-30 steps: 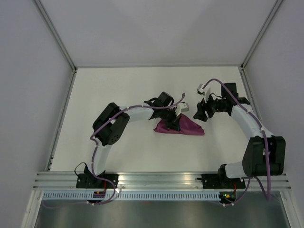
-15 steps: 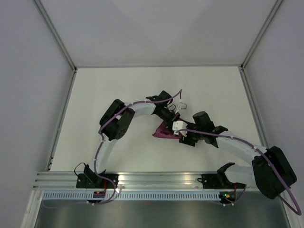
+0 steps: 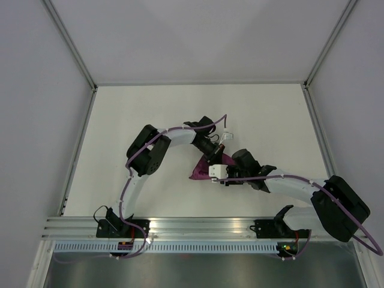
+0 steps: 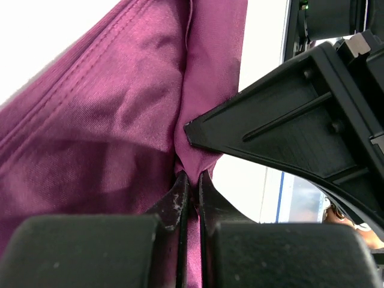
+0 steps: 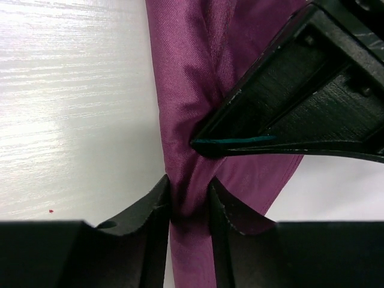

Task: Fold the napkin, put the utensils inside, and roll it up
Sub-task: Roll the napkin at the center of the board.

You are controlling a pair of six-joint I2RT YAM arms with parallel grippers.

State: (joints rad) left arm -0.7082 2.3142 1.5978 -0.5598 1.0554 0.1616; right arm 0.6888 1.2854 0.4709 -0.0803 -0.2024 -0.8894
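Change: right gripper (image 5: pixel 189 201) has swung from upper right to frame centre.
Right gripper: closing on napkin (image 3: pixel 197 173).
Left gripper (image 4: pixel 191 186): pinching same fold.
Napkin: bunched, centre of tabletop (image 3: pixel 120 120).

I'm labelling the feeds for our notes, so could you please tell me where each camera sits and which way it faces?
Top external: fixed above and behind the robot, looking down on the table; the left arm and right arm meet over the napkin.
Left wrist: on the left arm, looking past the left hand, shut on the cloth.
Right wrist: on the right arm, facing down at the table past the right hand, still closing on the cloth.
Shared: each wrist view shows the napkin and the other hand.
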